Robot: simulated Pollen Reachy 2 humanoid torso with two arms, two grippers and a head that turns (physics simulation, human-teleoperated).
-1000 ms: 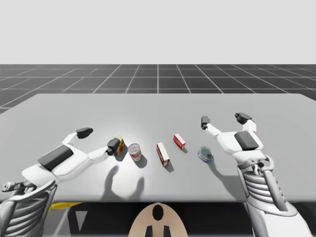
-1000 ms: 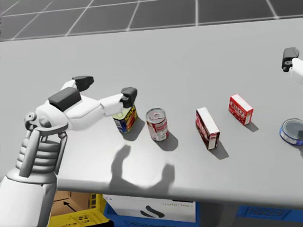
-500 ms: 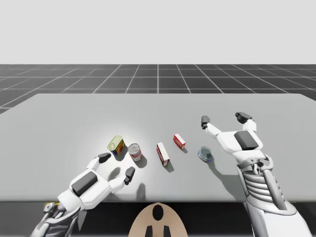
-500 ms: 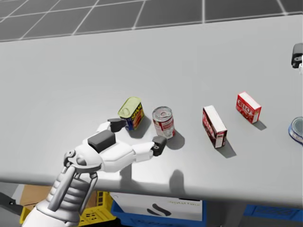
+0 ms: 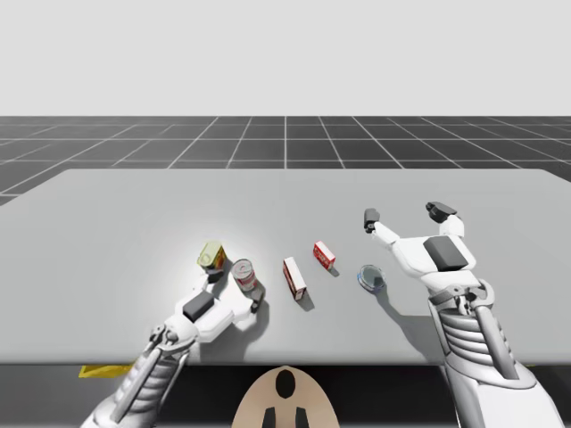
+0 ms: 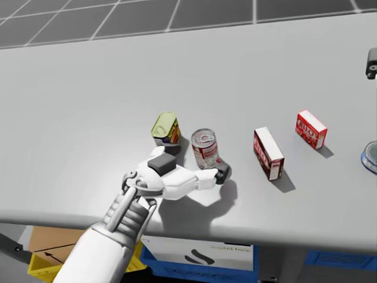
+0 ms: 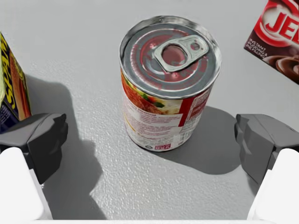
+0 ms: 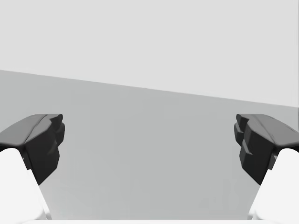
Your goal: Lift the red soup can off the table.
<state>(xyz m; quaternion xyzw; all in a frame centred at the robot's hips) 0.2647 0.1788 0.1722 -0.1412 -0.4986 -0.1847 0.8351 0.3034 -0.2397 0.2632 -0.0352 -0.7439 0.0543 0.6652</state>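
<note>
The red soup can (image 5: 245,275) (image 6: 205,148) stands upright on the grey table (image 5: 125,223), its pull-tab lid facing up. My left gripper (image 5: 236,290) (image 6: 199,164) comes in from the near edge, open, with one finger on each side of the can. In the left wrist view the can (image 7: 168,84) sits between the fingers of the gripper (image 7: 152,140), and gaps show on both sides. My right gripper (image 5: 404,215) (image 8: 149,140) hovers open over bare table at the far right, with nothing between its fingers.
A yellow tin (image 5: 211,256) (image 6: 166,128) (image 7: 11,88) stands close beside the left finger. A dark red box (image 5: 293,277) (image 6: 268,153), a small red box (image 5: 324,255) (image 6: 311,129) and a flat blue tin (image 5: 371,278) lie further right. Crates (image 6: 200,256) sit under the table's near edge.
My left arm pulled away from the yellow tin toward the near edge, then moved in so its open fingers straddle the red can. My head has turned a little. The right arm is still.
</note>
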